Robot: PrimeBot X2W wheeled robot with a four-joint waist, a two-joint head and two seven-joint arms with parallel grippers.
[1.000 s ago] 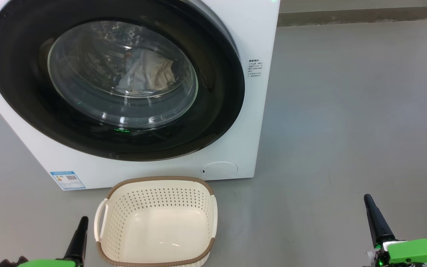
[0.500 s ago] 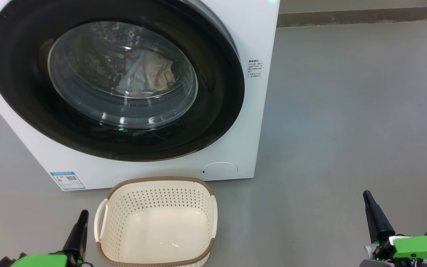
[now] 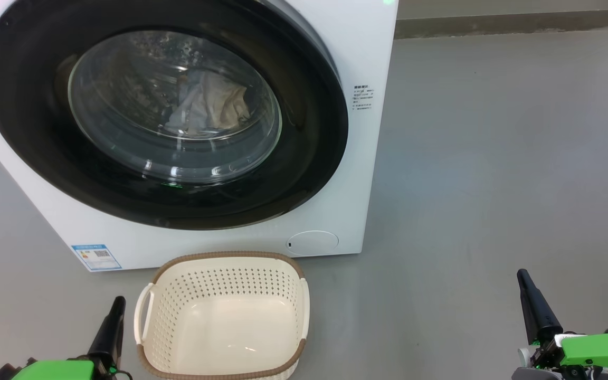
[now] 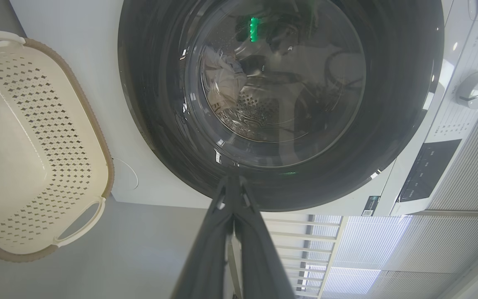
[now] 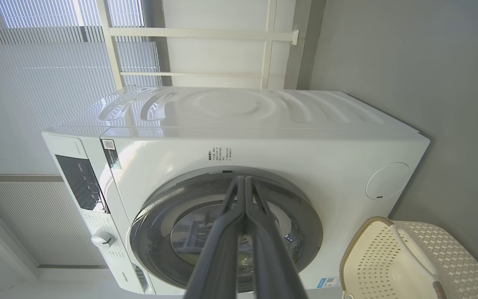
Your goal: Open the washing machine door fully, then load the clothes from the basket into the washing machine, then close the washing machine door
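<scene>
The left gripper [image 3: 117,306] and the right gripper [image 3: 523,278] were both closed, finger against finger, and held nothing. Each sat low in the head view, fingers pointing toward the washer [image 3: 370,158].

**Step in hand.** The door [image 3: 167,150] lay closed against the washer front. The clothes [image 3: 211,103] lay inside the drum, visible through the door glass as a pale bundle. The basket [image 3: 219,255] stood on the floor [image 3: 494,158] just in front of the washer, empty. Judged from this layout, all three steps appeared complete. Whether the door had latched could not be told.

**Next move.** No further handling seemed required. If the latch needed confirming, a light press with closed fingers on the black rim of the door, on the side away from the hinge, would probably serve.

**Edges and room.**
- The left gripper sat just beside the basket's left handle. Any sideways move of that arm toward the centre risked knocking the basket.
- The right gripper was well apart from the basket, over bare floor.
- The washer's right front corner bounded a wide open area of floor to the right.
- The basket stood between the robot and the lower front panel, near the round flap [image 3: 312,241].
</scene>
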